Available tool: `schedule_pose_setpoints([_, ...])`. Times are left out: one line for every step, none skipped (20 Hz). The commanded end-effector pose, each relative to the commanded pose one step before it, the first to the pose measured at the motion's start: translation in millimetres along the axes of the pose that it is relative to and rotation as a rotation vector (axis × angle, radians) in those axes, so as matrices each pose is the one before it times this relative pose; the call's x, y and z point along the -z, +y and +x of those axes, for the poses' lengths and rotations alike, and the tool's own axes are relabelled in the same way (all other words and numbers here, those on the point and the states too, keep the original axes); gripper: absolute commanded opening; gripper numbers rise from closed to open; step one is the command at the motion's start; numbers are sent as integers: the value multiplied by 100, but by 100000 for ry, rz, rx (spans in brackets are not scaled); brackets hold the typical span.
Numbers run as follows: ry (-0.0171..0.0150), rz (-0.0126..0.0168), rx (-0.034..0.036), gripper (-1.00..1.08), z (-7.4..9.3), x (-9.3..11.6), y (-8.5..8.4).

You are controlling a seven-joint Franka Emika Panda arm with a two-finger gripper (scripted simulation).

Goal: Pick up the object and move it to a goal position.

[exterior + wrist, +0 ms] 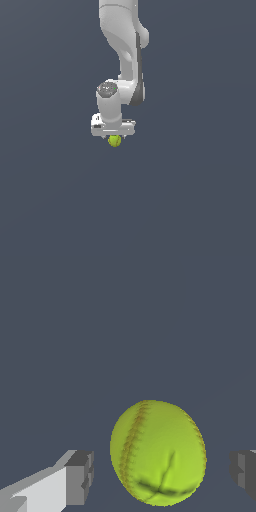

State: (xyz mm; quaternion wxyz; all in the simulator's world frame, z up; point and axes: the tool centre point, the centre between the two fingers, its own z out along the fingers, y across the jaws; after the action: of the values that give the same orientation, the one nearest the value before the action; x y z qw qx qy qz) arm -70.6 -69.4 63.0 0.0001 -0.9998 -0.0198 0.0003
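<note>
The gripper [160,476] stands with its dark finger pads [80,476] spread apart, a clear gap on each side of the yellow-green ball [157,453] between them, touching neither. In the wrist view the ball looks slightly egg-shaped, its longer axis tilted a little off vertical, a reddish stitched seam curving along one side. In the exterior view the ball [115,141] sits just under the white gripper [114,136], against a plain dark grey-blue surface [200,200].

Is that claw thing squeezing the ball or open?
Open: in the wrist view the gripper fingers flank the ball with visible gaps.
</note>
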Motion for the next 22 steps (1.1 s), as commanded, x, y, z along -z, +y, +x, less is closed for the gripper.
schedule_pose_setpoints([28,-20,66,100,-49,-1135,-3])
schedule_pose_setpoints([0,0,0,100,4,-332,13])
schedule_pose_setpoints([0,0,0,100,11,-264,11])
schedule_pose_setpoints([0,0,0,100,15,-199,10])
schedule_pose_setpoints([25,-7,42,100,19,-124,-15])
schedule_pose_setpoints([0,0,0,100,12,-81,5])
schedule_pose_setpoints([0,0,0,100,4,-26,2])
schedule_pose_setpoints([0,0,0,-100,0,0,0])
schedule_pose_setpoints([0,0,0,-100,0,0,0])
schedule_pose_setpoints([0,0,0,-100,0,0,0])
schedule_pose_setpoints([0,0,0,-100,0,0,0])
schedule_pose_setpoints([0,0,0,-100,0,0,0])
schedule_pose_setpoints([0,0,0,-100,0,0,0])
schedule_pose_setpoints([0,0,0,-100,0,0,0])
schedule_pose_setpoints([0,0,0,-100,0,0,0])
schedule_pose_setpoints([0,0,0,-100,0,0,0])
schedule_pose_setpoints([0,0,0,-100,0,0,0])
schedule_pose_setpoints([100,-26,-60,-100,6,106,32])
schedule_pose_setpoints([0,0,0,-100,-4,23,-1])
schedule_pose_setpoints([0,0,0,-100,-13,70,-2])
schedule_pose_setpoints([0,0,0,-100,-21,117,-3])
schedule_pose_setpoints([0,0,0,-100,-30,164,-4])
